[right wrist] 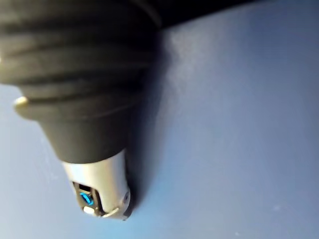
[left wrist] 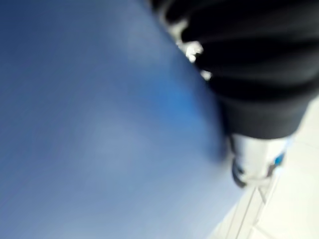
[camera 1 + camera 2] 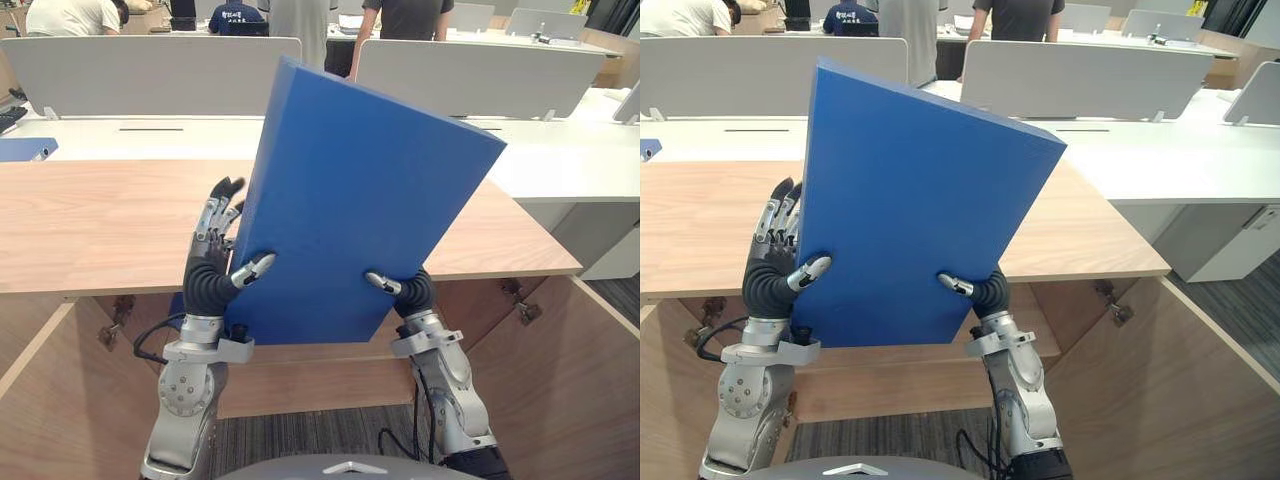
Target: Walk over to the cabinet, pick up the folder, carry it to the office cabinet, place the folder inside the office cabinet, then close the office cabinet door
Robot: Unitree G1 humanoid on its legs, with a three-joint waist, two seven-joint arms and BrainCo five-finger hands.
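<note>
I hold a large blue folder (image 3: 360, 200) upright and tilted in front of me, between both hands. My left hand (image 3: 208, 280) is opening at its lower left edge, thumb pressed on the front face and fingers (image 3: 222, 205) reaching up beside the edge. My right hand (image 3: 412, 292) pinches the lower right corner, thumb on the front and fingers hidden behind. The folder's blue face (image 2: 99, 124) lies close against the left wrist camera, and the right thumb (image 1: 99, 184) rests on the folder (image 1: 239, 124). Below and behind the folder stands the wooden cabinet (image 3: 90, 220).
The cabinet's two doors stand open toward me, one at the left (image 3: 60, 400) and one at the right (image 3: 570, 380). White desks with grey partitions (image 3: 150, 70) run behind it. Several people (image 3: 400, 15) are at the far back. A blue item (image 3: 22, 148) lies on the left desk.
</note>
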